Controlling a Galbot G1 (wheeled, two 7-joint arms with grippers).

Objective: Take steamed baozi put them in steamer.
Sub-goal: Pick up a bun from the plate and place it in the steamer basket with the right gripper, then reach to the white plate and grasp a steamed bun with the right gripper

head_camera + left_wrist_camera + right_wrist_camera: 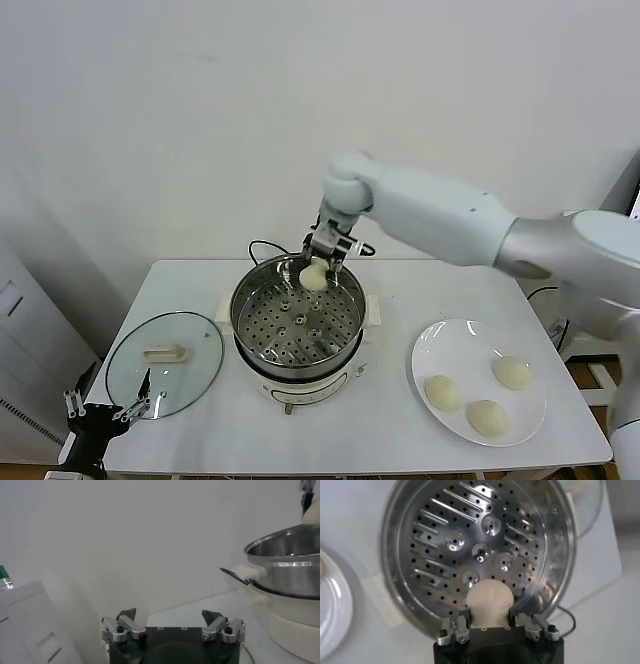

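Note:
My right gripper [320, 258] hangs over the far rim of the steamer [243, 318], a shiny steel pot with a perforated floor on a white base. It is shut on one cream-white baozi [314, 276]. The right wrist view shows this baozi [488, 599] pressed between the fingers of the right gripper [488, 616], above the steamer's bare floor [450, 540]. Three more baozi [441, 391] [488, 417] [513, 372] lie on the white plate [462, 347] at the right. My left gripper [110, 408] is held open, well above the table's front left corner; its own view shows this gripper [170, 616] holding nothing.
A round glass lid [165, 362] with a cream handle lies flat on the table, left of the steamer. A black cord [262, 246] runs behind the pot. The steamer's wall [285, 555] stands to one side in the left wrist view.

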